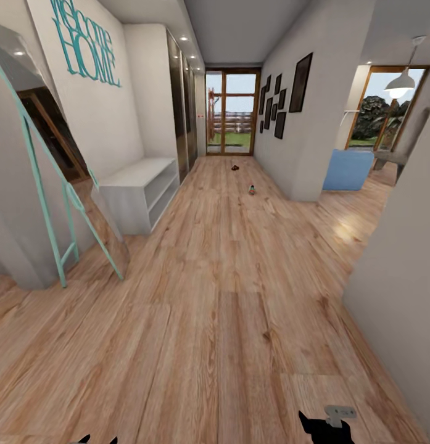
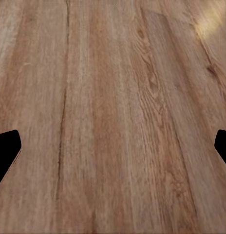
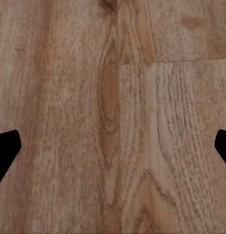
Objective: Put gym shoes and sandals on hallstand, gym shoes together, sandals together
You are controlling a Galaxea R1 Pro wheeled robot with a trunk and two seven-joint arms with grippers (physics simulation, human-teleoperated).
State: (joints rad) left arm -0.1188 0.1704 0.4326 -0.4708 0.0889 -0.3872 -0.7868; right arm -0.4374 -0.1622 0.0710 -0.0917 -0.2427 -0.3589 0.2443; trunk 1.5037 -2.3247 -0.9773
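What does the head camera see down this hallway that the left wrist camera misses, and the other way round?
Head view alone: the long corridor with a low white bench on the left wall, a leaning mirror, a glass door at the far end, and two small things lying far off on the floor, one dark, one with red and green.

Left wrist view alone: a close look at the plank grain between the left end effector, fingers spread wide.

Both share: the wood floor.

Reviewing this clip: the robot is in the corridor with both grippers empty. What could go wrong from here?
The white bench at the left wall bears no LOVE letters, so shoes might land on the wrong rack. The small items on the floor, one nearer and one by the glass door, are too distant to identify. The leaning mirror could catch the left arm.
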